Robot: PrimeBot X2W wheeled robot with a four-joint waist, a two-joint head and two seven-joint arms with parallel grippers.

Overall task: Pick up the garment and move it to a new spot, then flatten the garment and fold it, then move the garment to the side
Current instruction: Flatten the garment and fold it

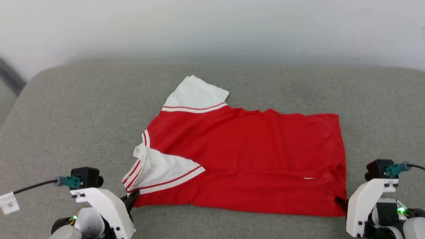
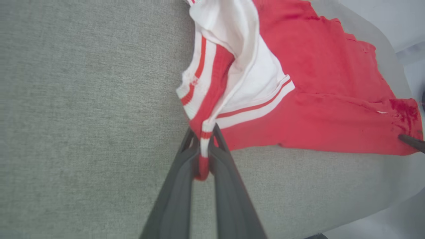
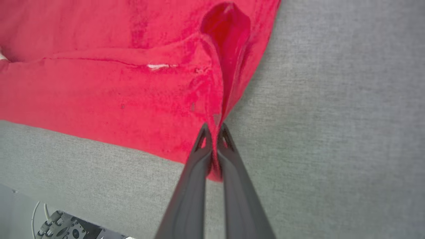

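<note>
The garment [image 1: 245,159] lies spread across the middle of the grey cloth-covered table [image 1: 66,109], striped collar end to the robot's left, red hem to its right. One white sleeve points away at the far side and the other is folded over the red body. At the near left corner the left tool [image 2: 203,132] is pinched tight on a strip of red-white trim. At the near right corner the right tool [image 3: 214,127] is clamped on a fold of hem.

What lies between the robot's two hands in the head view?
The red jersey spans it, left hand and right hand each pinching a near corner; head view.
</note>
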